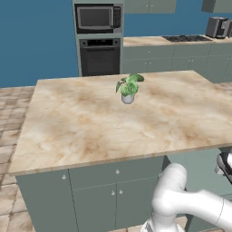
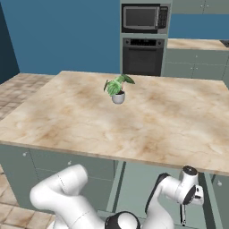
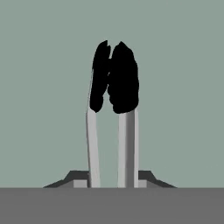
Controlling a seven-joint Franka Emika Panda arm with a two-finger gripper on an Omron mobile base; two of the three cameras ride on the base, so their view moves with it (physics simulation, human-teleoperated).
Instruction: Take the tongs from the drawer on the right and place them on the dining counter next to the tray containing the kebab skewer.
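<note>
In the left base view, a marbled beige bench (image 1: 90,122) carried a potted plant (image 1: 128,87). In the right base view, the hand (image 2: 183,218) hung below its edge. In the hand view, the hand (image 3: 111,181) gripped slim tongs (image 3: 114,109) between its fingers, their black tips pointing away over flat grey-green.

Flat, even rendered light, no glare anywhere.

The marbled island (image 1: 90,122) is bright and evenly lit, and its cabinet fronts below sit in soft shade. The potted plant (image 1: 128,89) throws barely a shadow. Edges look slightly soft and low-resolution; the hand view is plain grey-green with crisp black shapes, no blur or bending at the borders.
</note>
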